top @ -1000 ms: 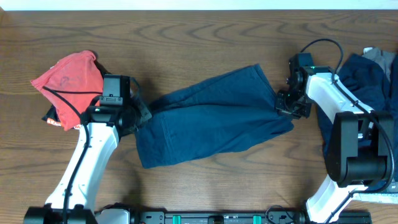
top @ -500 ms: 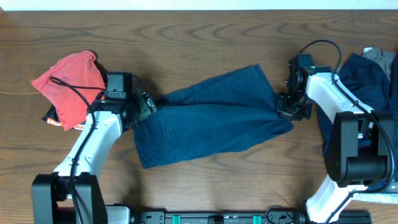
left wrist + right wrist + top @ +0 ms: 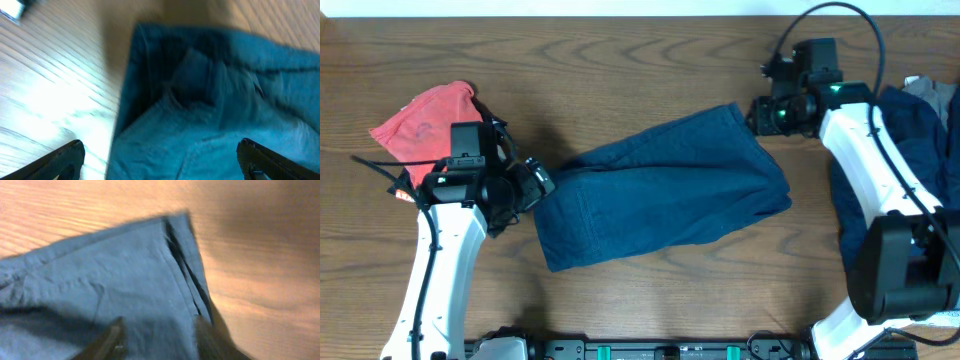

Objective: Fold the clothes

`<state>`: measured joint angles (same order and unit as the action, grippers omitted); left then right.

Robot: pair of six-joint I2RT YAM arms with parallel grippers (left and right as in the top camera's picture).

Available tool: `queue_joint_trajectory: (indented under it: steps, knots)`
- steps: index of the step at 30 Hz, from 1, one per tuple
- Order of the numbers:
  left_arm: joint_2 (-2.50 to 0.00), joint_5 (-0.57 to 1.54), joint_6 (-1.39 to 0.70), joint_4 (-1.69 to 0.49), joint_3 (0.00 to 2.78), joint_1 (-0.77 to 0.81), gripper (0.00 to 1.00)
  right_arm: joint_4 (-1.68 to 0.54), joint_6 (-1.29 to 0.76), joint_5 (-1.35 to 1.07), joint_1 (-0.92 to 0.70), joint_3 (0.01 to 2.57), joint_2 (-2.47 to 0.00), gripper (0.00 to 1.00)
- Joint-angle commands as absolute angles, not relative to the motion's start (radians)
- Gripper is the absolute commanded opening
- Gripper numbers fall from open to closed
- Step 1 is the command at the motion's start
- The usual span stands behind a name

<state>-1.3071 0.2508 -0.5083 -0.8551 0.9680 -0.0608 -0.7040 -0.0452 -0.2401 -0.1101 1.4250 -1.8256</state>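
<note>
Navy blue shorts (image 3: 660, 195) lie folded and flat across the middle of the table. My left gripper (image 3: 542, 180) hovers at their left edge, open wide with nothing in it. In the left wrist view the shorts (image 3: 210, 100) fill the space under the left gripper (image 3: 162, 165). My right gripper (image 3: 757, 115) is lifted just beyond the shorts' far right corner, jaws apart and holding nothing. The right wrist view is blurred and shows that corner of the shorts (image 3: 115, 285) below the right gripper (image 3: 160, 342).
A red garment (image 3: 428, 125) lies at the far left with a black printed piece (image 3: 404, 190) under it, close behind my left arm. A heap of navy clothes (image 3: 910, 125) and a grey piece (image 3: 930, 92) sits at the right edge beside my right arm.
Both grippers have let go of the shorts and opened. The left one drew back to the left. The right one lifted and swung toward the far side of the table.
</note>
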Motion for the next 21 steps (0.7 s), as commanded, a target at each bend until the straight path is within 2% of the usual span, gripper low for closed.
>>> queue_joint_trajectory:
  steps: [1,6,7,9,17,18,19,20,21]
  knots:
    - [-1.313,0.334,-0.501,-0.859,0.929,-0.036,0.98,-0.642,0.006,-0.265,-0.130,1.425,-1.897,0.50]
    - [-1.316,0.328,-0.501,-0.803,0.873,-0.003,0.98,-0.538,0.002,-0.266,-0.133,1.425,-1.998,0.48]
    - [-1.320,0.324,-0.501,-0.781,0.860,0.002,0.89,-0.514,-0.006,-0.268,-0.133,1.425,-2.018,0.47]
    - [-1.330,0.320,-0.501,-0.730,0.829,0.012,0.82,-0.482,-0.007,-0.276,-0.133,1.425,-2.049,0.47]
    - [-1.439,0.321,-0.502,-0.575,0.720,0.013,0.82,-0.437,-0.006,-0.281,-0.159,1.425,-2.132,0.40]
    - [-1.460,0.321,-0.502,-0.570,0.719,0.013,0.82,-0.435,-0.006,-0.280,-0.161,1.425,-2.141,0.36]
    - [-1.481,0.321,-0.502,-0.566,0.719,0.013,0.81,-0.434,-0.006,-0.280,-0.161,1.425,-2.144,0.27]
    - [-1.505,0.321,-0.502,-0.561,0.719,0.013,0.82,-0.434,-0.007,-0.267,-0.161,1.425,-2.146,0.06]
    - [-1.530,0.321,-0.502,-0.558,0.719,0.013,0.82,-0.438,-0.013,-0.244,-0.161,1.425,-2.146,0.01]
